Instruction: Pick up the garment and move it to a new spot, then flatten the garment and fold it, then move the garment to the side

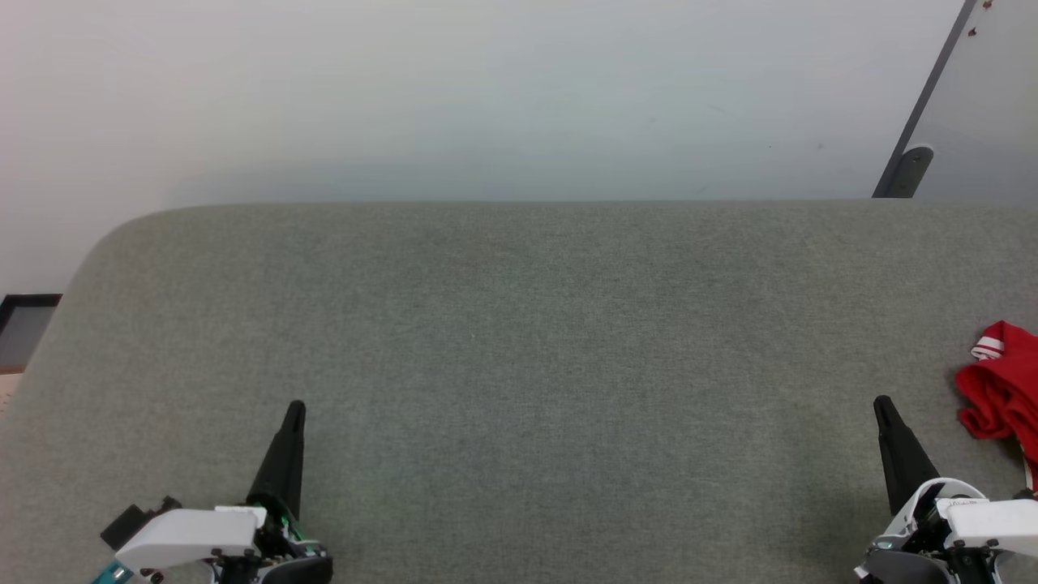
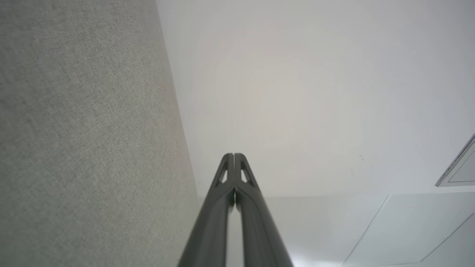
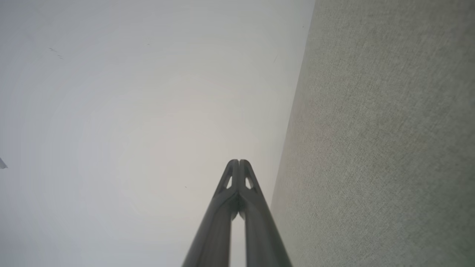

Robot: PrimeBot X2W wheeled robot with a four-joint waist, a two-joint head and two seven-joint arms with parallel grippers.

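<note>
The garment (image 1: pixel 1001 393), bright red with a bit of red-and-white striped trim, lies crumpled at the right edge of the head view on the grey fabric surface (image 1: pixel 519 365); part of it runs out of frame. My right gripper (image 1: pixel 882 403) is shut and empty, a short way left of the garment and apart from it. My left gripper (image 1: pixel 296 407) is shut and empty at the lower left, far from the garment. In the wrist views the left gripper (image 2: pixel 233 155) and the right gripper (image 3: pixel 239 161) show their fingertips pressed together with nothing between them.
The grey fabric surface has a rounded far-left corner and its far edge meets a pale wall (image 1: pixel 486 97). A dark slanted bar (image 1: pixel 916 154) stands at the far right. A dark frame (image 1: pixel 24 324) sits off the left edge.
</note>
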